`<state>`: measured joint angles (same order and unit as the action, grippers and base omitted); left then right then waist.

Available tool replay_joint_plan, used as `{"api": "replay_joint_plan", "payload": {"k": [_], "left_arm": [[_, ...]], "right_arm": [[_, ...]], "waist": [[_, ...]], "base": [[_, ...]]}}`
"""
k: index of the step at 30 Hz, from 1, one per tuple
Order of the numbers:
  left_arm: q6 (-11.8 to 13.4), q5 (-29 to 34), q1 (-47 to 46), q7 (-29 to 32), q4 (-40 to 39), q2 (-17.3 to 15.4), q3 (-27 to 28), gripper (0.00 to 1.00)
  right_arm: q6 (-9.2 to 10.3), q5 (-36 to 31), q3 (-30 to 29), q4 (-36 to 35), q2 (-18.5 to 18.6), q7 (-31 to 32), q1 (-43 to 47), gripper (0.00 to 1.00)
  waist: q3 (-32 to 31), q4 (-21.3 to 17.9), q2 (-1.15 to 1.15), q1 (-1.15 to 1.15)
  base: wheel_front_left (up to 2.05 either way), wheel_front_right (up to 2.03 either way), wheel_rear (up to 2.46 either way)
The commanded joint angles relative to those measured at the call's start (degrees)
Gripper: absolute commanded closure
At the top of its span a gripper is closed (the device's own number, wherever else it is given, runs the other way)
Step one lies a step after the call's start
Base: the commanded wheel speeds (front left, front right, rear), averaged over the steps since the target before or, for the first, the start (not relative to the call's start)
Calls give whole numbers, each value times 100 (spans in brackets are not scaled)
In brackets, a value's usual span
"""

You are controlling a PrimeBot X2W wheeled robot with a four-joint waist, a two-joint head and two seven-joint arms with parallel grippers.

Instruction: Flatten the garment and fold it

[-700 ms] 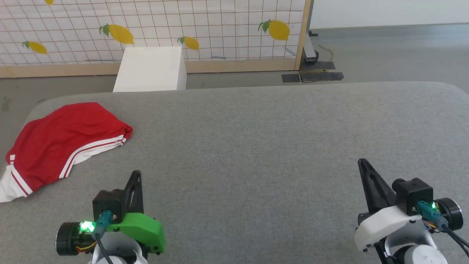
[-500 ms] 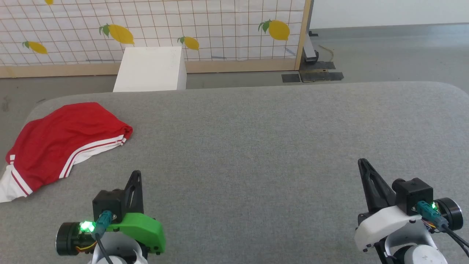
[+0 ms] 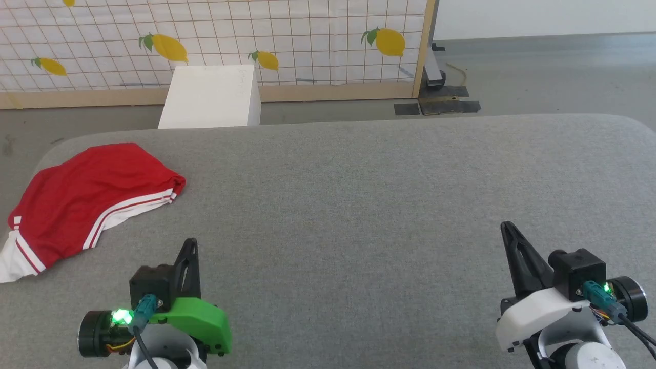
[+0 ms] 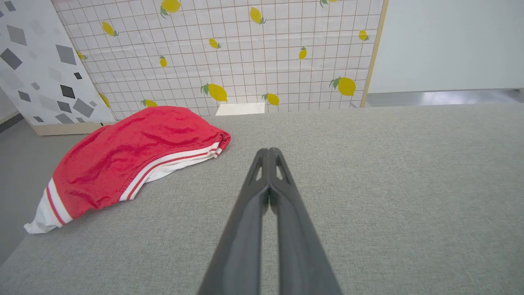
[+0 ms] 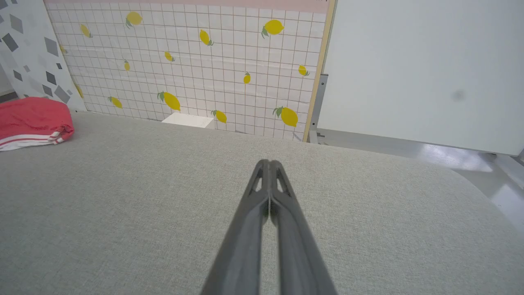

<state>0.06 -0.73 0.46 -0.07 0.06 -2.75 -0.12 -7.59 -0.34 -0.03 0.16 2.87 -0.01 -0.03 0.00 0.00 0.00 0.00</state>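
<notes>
Grey fabric covers the tabletop (image 3: 359, 195). Nearest, the left hand (image 3: 189, 246) and the right hand (image 3: 508, 229) are held well above it, each with its fingers pressed together and holding nothing. Farther off, at the left edge, lies the shirt (image 3: 87, 197), crumpled, red with white striped trim, well apart from both hands. Beyond the tabletop stand a white box (image 3: 210, 97) and a lemon-print screen (image 3: 307, 41).

We see bright, even light and only soft shadows. Glare whitens the floor (image 5: 450, 157) beyond and right of the right gripper (image 5: 269, 162); wrist views bow straight lines at their edges.
</notes>
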Motion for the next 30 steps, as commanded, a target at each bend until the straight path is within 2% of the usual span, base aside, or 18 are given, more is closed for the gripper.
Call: {"api": "replay_joint_plan", "payload": {"k": [1,30], "left_arm": [[-6,73,-46,7,-6,-12,12,100],[-6,73,-46,7,-6,-12,12,100]], "right_arm": [[10,34,3,-16,0,1,3,100],[10,34,3,-16,0,1,3,100]], "waist": [[0,0,0,0],[0,0,0,0]], "base": [[0,0,0],[0,0,0]]}}
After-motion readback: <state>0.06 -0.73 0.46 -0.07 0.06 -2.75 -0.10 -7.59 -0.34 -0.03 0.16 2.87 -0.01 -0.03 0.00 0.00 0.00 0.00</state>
